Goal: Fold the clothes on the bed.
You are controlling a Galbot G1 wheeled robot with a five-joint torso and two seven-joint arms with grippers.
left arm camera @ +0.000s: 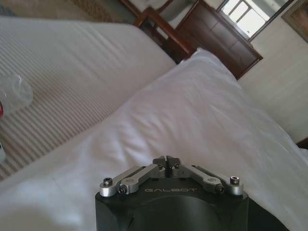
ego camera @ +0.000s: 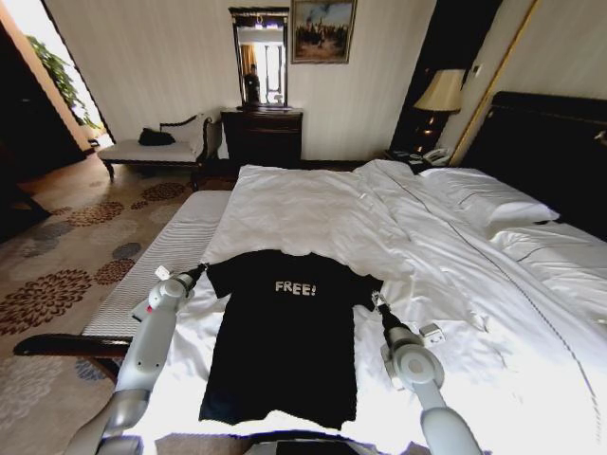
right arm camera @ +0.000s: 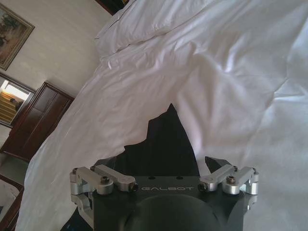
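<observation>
Black T-shirt [ego camera: 285, 351] sleeves lie near left pincer [ego camera: 202, 269] and right pincer [ego camera: 377, 300] tips.

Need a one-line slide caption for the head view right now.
Both grippers, left and right, at the sleeves of the black T-shirt spread flat on the white bed.

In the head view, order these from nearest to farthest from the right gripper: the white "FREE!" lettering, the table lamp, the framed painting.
From the right gripper, at the black T-shirt's sleeve:
1. "FREE!" lettering, on the shirt's chest, toward the robot's left.
2. Table lamp, beside the headboard, far ahead.
3. Framed painting, on the far wall.
</observation>
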